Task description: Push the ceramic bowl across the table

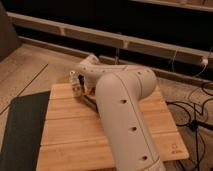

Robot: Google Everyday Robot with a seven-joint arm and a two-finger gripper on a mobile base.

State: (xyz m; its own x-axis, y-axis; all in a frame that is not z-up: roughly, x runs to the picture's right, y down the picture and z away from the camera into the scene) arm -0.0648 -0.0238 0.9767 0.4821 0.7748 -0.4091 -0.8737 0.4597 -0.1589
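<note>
You cannot make out the ceramic bowl. The robot's thick white arm (125, 115) lies across the light honey-coloured wooden plank table (70, 137) and covers its far middle, so neither the bowl's look nor its place can be told. The gripper (76, 83) sits at the table's far left corner, low over the boards, as a pale blurred shape. You cannot tell whether it is released or grasping anything. On the table's far part, just beside the arm, a thin dark strip (91, 101) shows, too unclear to name. A small dark mark (175, 148) sits by the table's near right corner. A dark grey floor mat (22, 125) lies along the table's left side. Black cables (192, 112) trail on the floor to the table's right. A long pale ledge (100, 36) runs along the dark wall beyond the table.
</note>
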